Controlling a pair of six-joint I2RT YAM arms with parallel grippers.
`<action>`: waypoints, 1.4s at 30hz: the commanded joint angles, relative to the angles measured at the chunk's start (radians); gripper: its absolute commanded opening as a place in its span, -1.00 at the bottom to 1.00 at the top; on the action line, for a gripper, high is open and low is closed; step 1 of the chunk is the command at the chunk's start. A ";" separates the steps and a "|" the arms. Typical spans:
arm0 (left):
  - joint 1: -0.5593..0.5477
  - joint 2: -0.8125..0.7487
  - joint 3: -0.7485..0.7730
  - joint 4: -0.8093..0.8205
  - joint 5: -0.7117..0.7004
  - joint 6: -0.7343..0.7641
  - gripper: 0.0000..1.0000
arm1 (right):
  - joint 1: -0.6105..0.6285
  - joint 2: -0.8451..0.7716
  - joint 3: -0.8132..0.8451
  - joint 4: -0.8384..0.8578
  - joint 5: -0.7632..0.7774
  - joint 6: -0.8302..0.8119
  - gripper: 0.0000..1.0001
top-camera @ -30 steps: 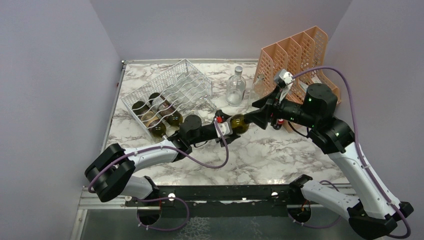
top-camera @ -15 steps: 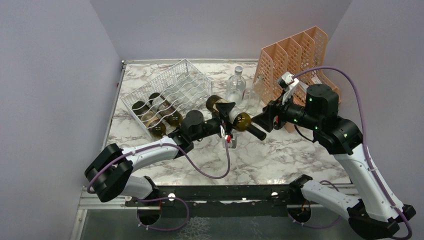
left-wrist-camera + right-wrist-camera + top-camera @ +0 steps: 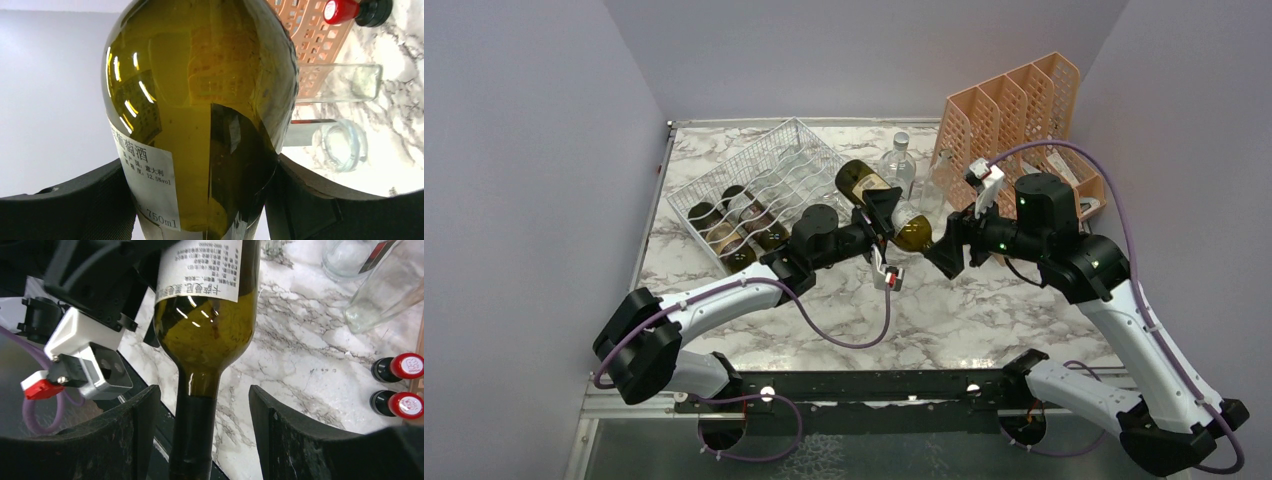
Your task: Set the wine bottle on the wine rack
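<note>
A dark green wine bottle (image 3: 861,181) with a white label hangs tilted over the table's middle, base up toward the back left. My left gripper (image 3: 886,218) is shut on its body; in the left wrist view the bottle (image 3: 200,95) fills the space between both pads of the left gripper (image 3: 200,200). My right gripper (image 3: 946,250) is open and straddles the neck. In the right wrist view the neck (image 3: 192,440) stands between the fingers (image 3: 280,440) of the right gripper (image 3: 202,400) with a gap on each side. The white wire wine rack (image 3: 769,170) lies at the back left.
Several dark bottles (image 3: 734,225) lie in the rack's near end. Behind the grippers stand a clear glass bottle (image 3: 896,165) and a second clear one (image 3: 934,195). A peach perforated file holder (image 3: 1014,110) is at the back right, with two red-capped bottles (image 3: 400,385) below it.
My right gripper has come down and now straddles the bottle's neck. My left gripper has lifted the bottle and swung its base up toward the back left.
</note>
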 commanded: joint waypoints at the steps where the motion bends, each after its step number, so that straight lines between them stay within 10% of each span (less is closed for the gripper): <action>1: -0.004 -0.051 0.087 0.020 -0.028 0.148 -1.00 | 0.005 0.024 -0.034 0.006 -0.002 0.020 0.35; 25: -0.024 -0.040 0.104 -0.052 -0.086 0.167 -1.00 | 0.007 0.154 -0.192 0.215 -0.107 0.126 -0.05; 34: -0.025 -0.042 0.104 -0.057 -0.102 0.134 -0.98 | 0.007 0.145 -0.197 0.235 -0.086 0.141 -0.97; 39: -0.027 -0.046 0.077 -0.055 -0.081 0.113 0.04 | 0.007 0.102 -0.185 0.261 -0.019 0.152 -0.98; 40: -0.028 -0.046 0.073 -0.055 -0.080 0.105 0.74 | 0.006 0.093 -0.185 0.268 -0.002 0.156 -0.98; 42: -0.032 -0.042 0.076 -0.055 -0.086 0.071 0.98 | 0.007 0.075 -0.183 0.282 0.040 0.164 -0.98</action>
